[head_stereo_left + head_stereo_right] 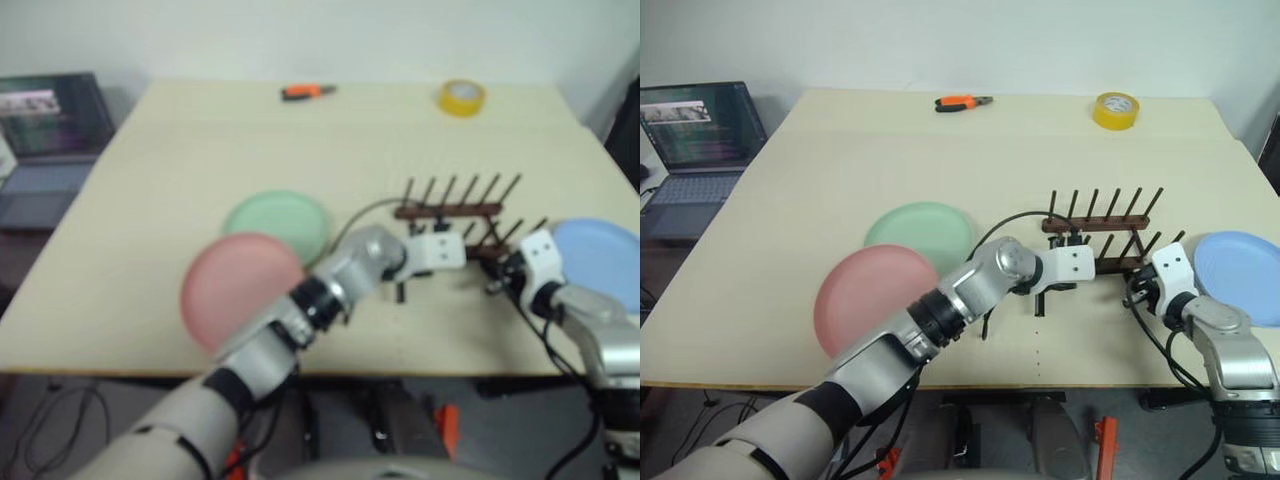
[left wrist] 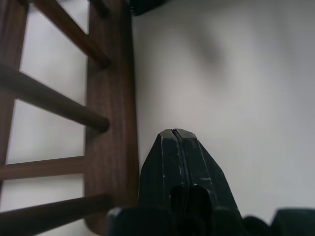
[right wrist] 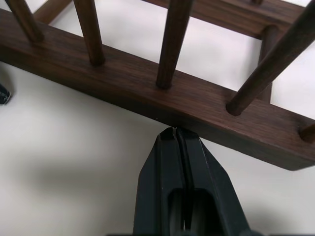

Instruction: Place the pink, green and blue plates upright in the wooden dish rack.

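The wooden dish rack [image 1: 1105,232] stands empty on the table, right of centre. The green plate [image 1: 920,232] lies flat to its left, and the pink plate [image 1: 872,297] lies nearer, overlapping the green plate's near edge. At the right edge of the table lies the blue plate [image 1: 1242,275]. My left gripper [image 2: 177,133] is shut and empty, low over the table beside the end of a rack rail [image 2: 110,103]. My right gripper [image 3: 174,132] is shut and empty too, its tips at the side of the rack's near rail [image 3: 197,105].
A yellow tape roll [image 1: 1114,109] and orange-handled pliers [image 1: 962,102] lie at the table's far edge. An open laptop [image 1: 695,135] sits off the table's left side. The table's near edge [image 1: 1040,385] runs just behind both arms.
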